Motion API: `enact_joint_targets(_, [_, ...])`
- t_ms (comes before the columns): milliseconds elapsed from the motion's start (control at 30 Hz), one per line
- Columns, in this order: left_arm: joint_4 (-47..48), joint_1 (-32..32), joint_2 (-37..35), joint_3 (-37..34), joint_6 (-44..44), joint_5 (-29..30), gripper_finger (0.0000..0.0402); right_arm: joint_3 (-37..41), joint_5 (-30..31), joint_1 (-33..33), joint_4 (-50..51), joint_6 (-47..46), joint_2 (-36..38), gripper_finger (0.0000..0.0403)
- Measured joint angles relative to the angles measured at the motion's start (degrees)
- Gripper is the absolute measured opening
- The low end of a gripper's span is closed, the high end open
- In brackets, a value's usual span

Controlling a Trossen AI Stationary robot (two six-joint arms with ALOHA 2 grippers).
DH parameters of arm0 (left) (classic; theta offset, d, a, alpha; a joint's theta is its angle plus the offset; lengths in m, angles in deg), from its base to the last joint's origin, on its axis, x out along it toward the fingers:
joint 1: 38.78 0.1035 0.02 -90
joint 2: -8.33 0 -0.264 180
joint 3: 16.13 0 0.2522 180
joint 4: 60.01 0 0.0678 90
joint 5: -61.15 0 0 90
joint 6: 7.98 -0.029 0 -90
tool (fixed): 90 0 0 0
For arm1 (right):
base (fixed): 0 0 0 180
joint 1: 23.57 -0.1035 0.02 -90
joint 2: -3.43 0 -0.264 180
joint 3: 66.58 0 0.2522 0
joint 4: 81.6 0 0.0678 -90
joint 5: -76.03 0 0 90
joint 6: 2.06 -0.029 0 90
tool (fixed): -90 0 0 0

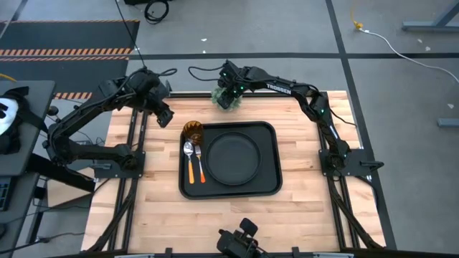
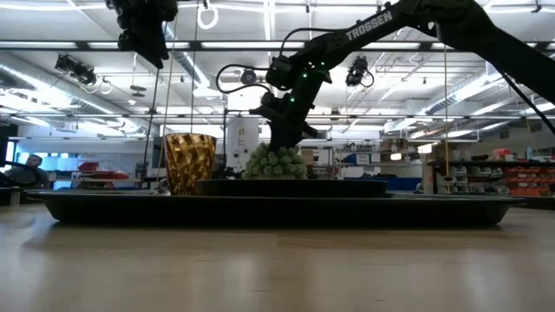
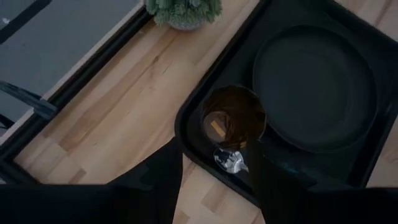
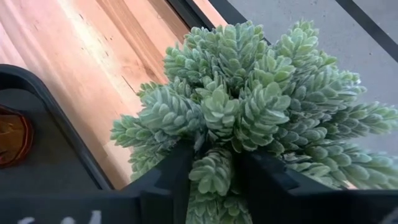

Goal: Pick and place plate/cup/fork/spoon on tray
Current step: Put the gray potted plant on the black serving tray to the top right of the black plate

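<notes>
The black tray [image 1: 270, 137] lies mid-table and carries the round black plate [image 1: 233, 158], the amber cup [image 1: 192, 130] at its far left corner, and a spoon [image 1: 188, 150] and a fork [image 1: 200, 163] with orange handles along its left side. A fuzzy green plant [image 1: 223, 99] stands on the wood just beyond the tray's far edge. My right gripper [image 4: 214, 180] comes down on the plant and is part open around its foliage. My left gripper [image 3: 214, 180] hangs open above the table, left of the cup, with nothing between its fingers. My right gripper has a sprig at the plant's top [image 4: 212, 171] between its two fingers [image 4: 174, 180]. It comes from above, slanting down from the table's right. The plant stands upright on the table [image 2: 277, 163].
The table's far edge runs close behind the plant. Bare wood lies left and right of the tray and in front of it. A camera mount [image 1: 240, 240] sits at the near edge.
</notes>
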Motion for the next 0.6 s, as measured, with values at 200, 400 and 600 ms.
enact_joint_targets(200, [-0.2, 0.0, 0.1, 0.0, 2.0, -1.1, 0.0181, 0.0, 0.0, 0.0, 0.0, 0.0, 0.0, 0.0115])
enact_joint_targets(400, [-0.3, 0.0, 0.1, 0.0, 1.1, -4.7, 0.0181, 0.0, 0.0, 0.0, 0.0, 0.0, 0.0, 0.0101])
enact_joint_targets(600, [-0.4, 0.0, 0.1, 0.0, 1.0, -4.5, 0.0181, 0.0, 0.0, 0.0, -0.1, 0.0, 0.0, 0.0083])
